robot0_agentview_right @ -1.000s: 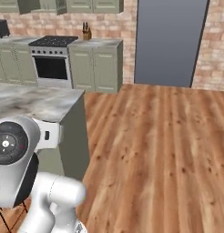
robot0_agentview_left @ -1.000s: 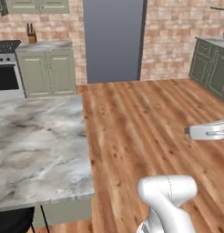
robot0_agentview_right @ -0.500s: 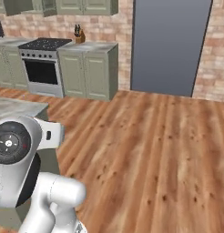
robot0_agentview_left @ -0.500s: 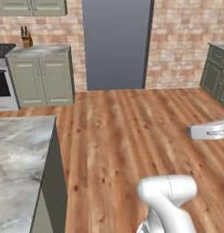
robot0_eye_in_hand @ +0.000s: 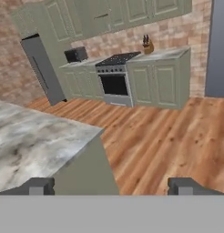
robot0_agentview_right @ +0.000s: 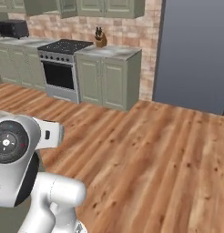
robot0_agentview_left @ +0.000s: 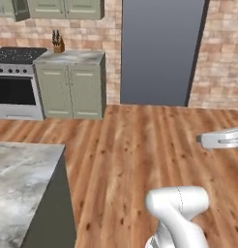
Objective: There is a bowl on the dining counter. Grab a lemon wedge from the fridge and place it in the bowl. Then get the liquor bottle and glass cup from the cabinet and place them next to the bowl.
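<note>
My gripper (robot0_eye_in_hand: 111, 186) is open, its two dark fingertips (robot0_eye_in_hand: 41, 186) standing far apart with nothing between them. It hovers beside a corner of the dining counter (robot0_eye_in_hand: 32, 141), whose grey-white marble top also fills the lower left of the left base view (robot0_agentview_left: 19, 184). Far across the room stands the tall grey fridge (robot0_eye_in_hand: 41, 68) with dark vertical handles. Sage-green wall cabinets (robot0_eye_in_hand: 109, 18) run above the stove. The bowl, lemon wedge, liquor bottle and glass cup are out of view.
A stove (robot0_agentview_left: 17, 82) (robot0_agentview_right: 63, 68) sits between green base cabinets (robot0_agentview_left: 72, 87) topped by a knife block (robot0_agentview_left: 57, 44). A black appliance (robot0_agentview_right: 13, 28) is on the far worktop. A tall grey panel (robot0_agentview_left: 159, 48) breaks the brick wall. Wood floor (robot0_agentview_left: 140, 145) stretches between counter and cabinets.
The whole picture has shifted: the base has moved, so the dining counter slid toward the lower left and the stove and cabinets came closer. The gripper stays open.
</note>
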Controlling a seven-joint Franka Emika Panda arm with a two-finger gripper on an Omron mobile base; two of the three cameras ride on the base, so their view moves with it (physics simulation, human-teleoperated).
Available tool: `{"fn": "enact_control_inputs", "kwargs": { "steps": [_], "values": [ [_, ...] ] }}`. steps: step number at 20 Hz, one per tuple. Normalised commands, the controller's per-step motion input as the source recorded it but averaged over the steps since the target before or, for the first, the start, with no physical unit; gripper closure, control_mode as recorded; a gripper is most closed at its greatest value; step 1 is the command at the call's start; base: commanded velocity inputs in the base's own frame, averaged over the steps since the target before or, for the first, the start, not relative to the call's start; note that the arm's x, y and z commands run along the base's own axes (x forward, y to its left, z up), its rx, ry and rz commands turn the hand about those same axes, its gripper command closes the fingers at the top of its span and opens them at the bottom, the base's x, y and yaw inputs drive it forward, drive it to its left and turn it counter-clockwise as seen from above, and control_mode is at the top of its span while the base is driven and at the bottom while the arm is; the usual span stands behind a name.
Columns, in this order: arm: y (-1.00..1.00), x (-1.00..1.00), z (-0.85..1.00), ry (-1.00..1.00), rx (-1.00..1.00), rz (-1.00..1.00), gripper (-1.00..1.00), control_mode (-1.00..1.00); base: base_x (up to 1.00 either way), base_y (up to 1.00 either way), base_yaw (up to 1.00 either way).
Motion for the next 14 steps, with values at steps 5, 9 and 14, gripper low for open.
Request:
{"fn": "enact_control_inputs", "kwargs": {
  "steps": [5, 9, 14],
  "values": [
    [0.0, 0.0, 0.0, 0.0, 0.0, 0.0, -1.0, 1.0, 1.0, -0.31, 0.47],
    [0.0, 0.0, 0.0, 0.0, 0.0, 0.0, -1.0, 1.0, 1.0, -0.42, 0.47],
    [0.0, 0.0, 0.0, 0.0, 0.0, 0.0, -1.0, 1.0, 1.0, -0.65, 0.4]
  ]
}}
